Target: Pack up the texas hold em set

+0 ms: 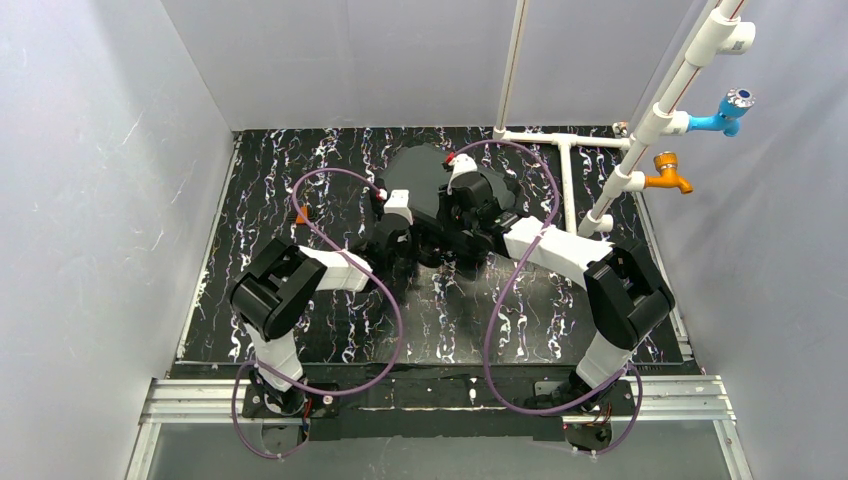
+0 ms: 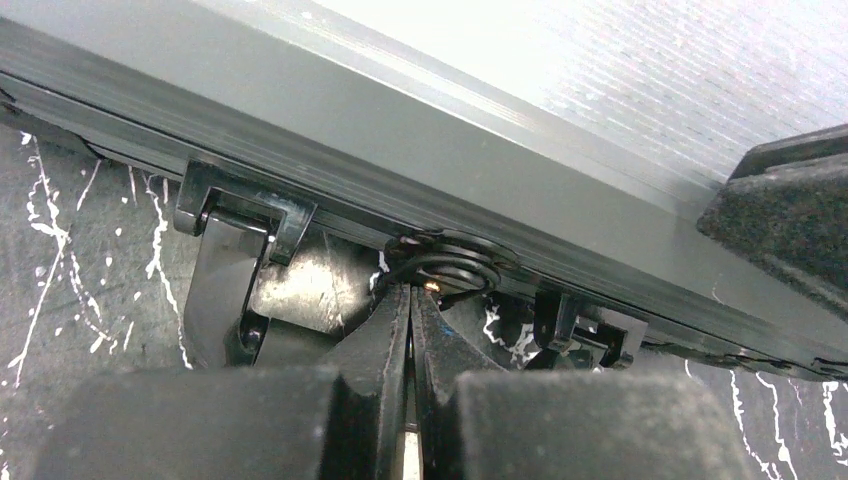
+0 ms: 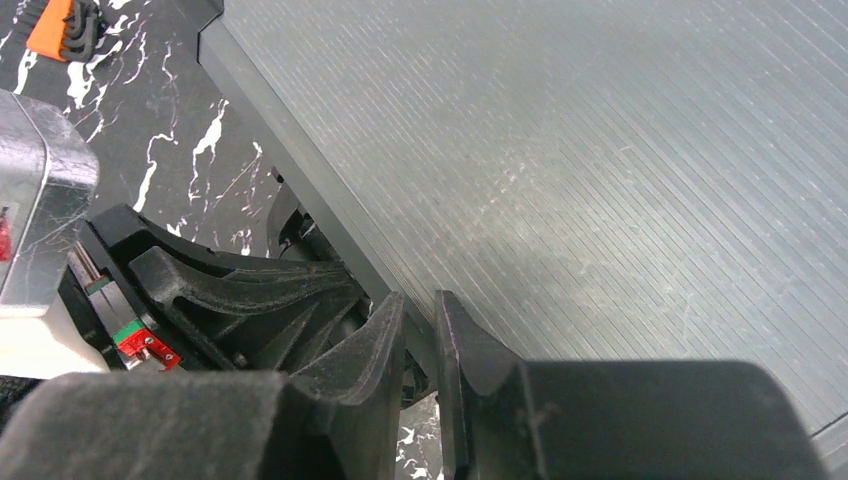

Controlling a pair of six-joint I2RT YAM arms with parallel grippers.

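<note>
1. While both arms reach in from the near edge, the left gripper (image 2: pixel 412 295) and right gripper (image 3: pixel 420 312) meet at the front of the case (image 1: pixel 415 175). It lies with its lid down near the middle of the table (image 1: pixel 270 200).
2. The left gripper's fingers are pressed flat together and hold nothing. Their tips touch a round coiled part (image 2: pixel 450 262) under the case's front rim, between 2 latches (image 2: pixel 240 215). That is probably deliberate, since a closed tip pushes a fastening better than it grasps one.
3. The right gripper is closed to a thin slot astride the edge of the ribbed lid. I cannot tell whether it pinches that edge or only bears down on it. It likely steadies the case for the other arm.
4. Only the left wrist view shows the latches, and whether they are snapped home is unclear. Both wrist views show the lid's ribbed top.
5. The overhead view shows neither of these, because the arms cover much of the case. It alone shows the white pipe frame (image 1: pixel 565 170) at the far right, with its blue tap (image 1: pixel 728 110) and orange tap (image 1: pixel 668 172).
6. No chips, cards or dice show in any view — presumably they are inside.
</note>
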